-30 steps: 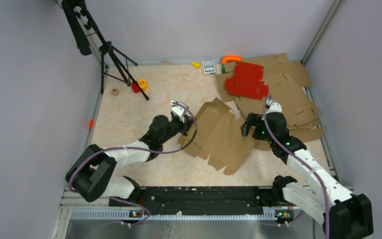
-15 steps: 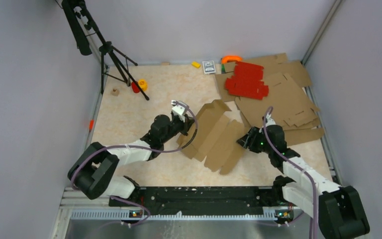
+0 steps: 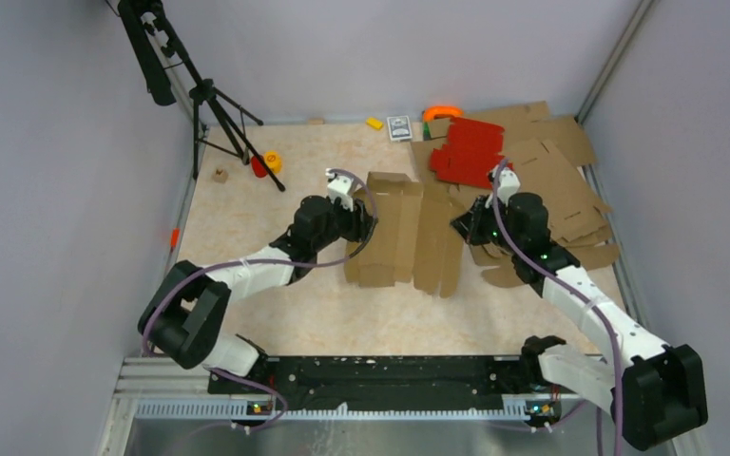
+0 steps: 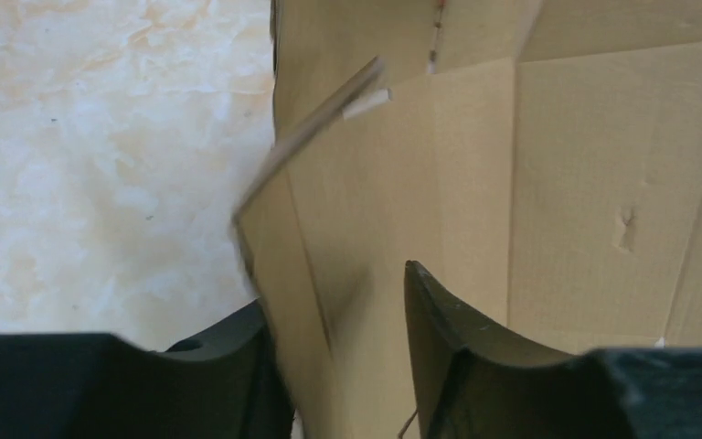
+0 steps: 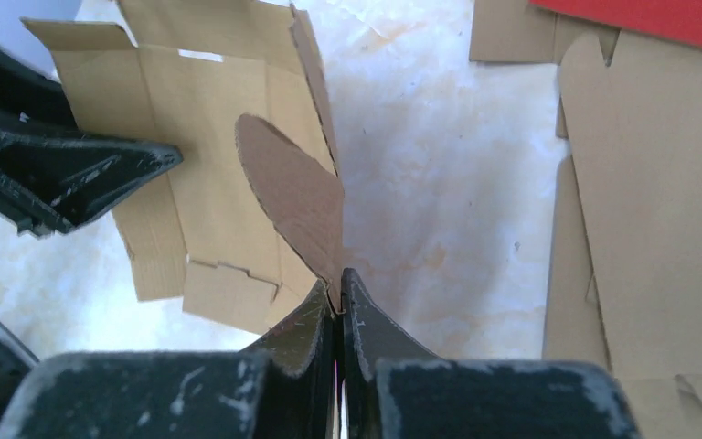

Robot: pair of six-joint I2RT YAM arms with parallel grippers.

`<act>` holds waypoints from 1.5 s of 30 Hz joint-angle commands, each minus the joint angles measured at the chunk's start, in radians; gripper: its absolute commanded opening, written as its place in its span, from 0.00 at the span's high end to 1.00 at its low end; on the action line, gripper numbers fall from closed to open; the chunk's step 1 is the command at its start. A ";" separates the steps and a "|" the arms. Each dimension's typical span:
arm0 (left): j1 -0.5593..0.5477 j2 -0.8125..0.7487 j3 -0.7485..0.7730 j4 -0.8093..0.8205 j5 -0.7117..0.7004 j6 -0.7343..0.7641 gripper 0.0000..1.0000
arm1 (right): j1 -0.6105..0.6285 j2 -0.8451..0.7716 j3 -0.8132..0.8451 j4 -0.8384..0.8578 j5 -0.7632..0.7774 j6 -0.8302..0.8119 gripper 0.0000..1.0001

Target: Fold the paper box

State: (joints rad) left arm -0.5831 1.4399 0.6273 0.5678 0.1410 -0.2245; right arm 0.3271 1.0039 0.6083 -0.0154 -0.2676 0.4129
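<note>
- The paper box [image 3: 399, 228] lies partly unfolded in the middle of the table [image 3: 247, 204], between my two arms; it is plain brown cardboard, with creases running away from me and splitting it into long panels
- My left gripper [image 4: 334, 293] is at the box's left edge, with its jaws a little way apart
- In the left wrist view an upright panel [image 4: 283, 238] of the box rises between those jaws; its edge is blurred, and it stands close to one finger with a clear gap before the other, so I cannot tell whether it touches either
- Beyond that panel, the rest of the box fills the left wrist view as a broad brown face
- My right gripper [image 5: 336, 288] is at the box's right edge, with its jaws closed tight on the lower tip of a rounded flap [image 5: 297, 197] of the box
- That flap stands up from my fingertips, and the flat panels of the box spread on the table behind it
- In the right wrist view the dark fingers of my left gripper reach in over the far side of the box
- Flat brown sheets [image 3: 556, 185] cover the far right part of the table, just beside my right arm
- Red sheets [image 3: 470, 150] lie on top of them, nearer the back wall
- A black tripod [image 3: 211, 106] stands in the far left corner, well apart from the box
</note>
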 commanded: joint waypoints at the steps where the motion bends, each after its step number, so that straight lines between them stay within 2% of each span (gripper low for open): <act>1: 0.031 0.007 0.123 -0.306 -0.002 -0.064 0.46 | 0.081 -0.001 0.073 -0.087 0.126 -0.199 1.00; 5: 0.027 -0.099 0.092 -0.408 -0.092 -0.108 0.36 | 0.167 -0.068 0.032 -0.039 0.229 -0.247 1.00; 12: 0.028 -0.311 0.008 -0.519 -0.247 -0.196 0.17 | 0.214 -0.246 -0.066 0.155 0.405 -0.263 1.00; 16: 0.026 -0.404 -0.007 -0.593 -0.240 -0.190 0.20 | 0.214 -0.235 -0.049 0.139 0.414 -0.264 1.00; 20: -0.004 -0.429 -0.014 -0.591 -0.116 -0.177 0.34 | 0.216 -0.190 -0.026 0.081 0.466 -0.166 1.00; 22: -0.036 -0.394 -0.017 -0.539 -0.060 -0.170 0.39 | 0.217 -0.189 -0.030 0.088 0.442 -0.133 1.00; 25: -0.043 -0.315 -0.015 -0.439 0.032 -0.217 0.37 | 0.216 -0.250 -0.083 0.178 0.416 -0.098 1.00; 33: 0.022 -0.181 0.078 -0.316 0.046 -0.440 0.12 | 0.217 -0.478 -0.198 0.414 0.350 -0.144 1.00; 36: 0.081 -0.167 0.058 -0.191 0.093 -0.551 0.02 | 0.217 -0.528 -0.211 0.458 0.298 -0.153 1.00; 40: 0.118 -0.115 -0.002 0.083 0.148 -0.715 0.01 | 0.218 -0.556 -0.228 0.516 0.212 -0.164 1.00; 45: 0.122 0.016 0.055 0.258 0.215 -0.857 0.01 | 0.217 -0.547 -0.221 0.533 0.109 -0.197 1.00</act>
State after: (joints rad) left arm -0.4625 1.3716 0.6430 0.5880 0.2722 -0.9207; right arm 0.5343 0.4557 0.3851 0.4316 -0.0383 0.2577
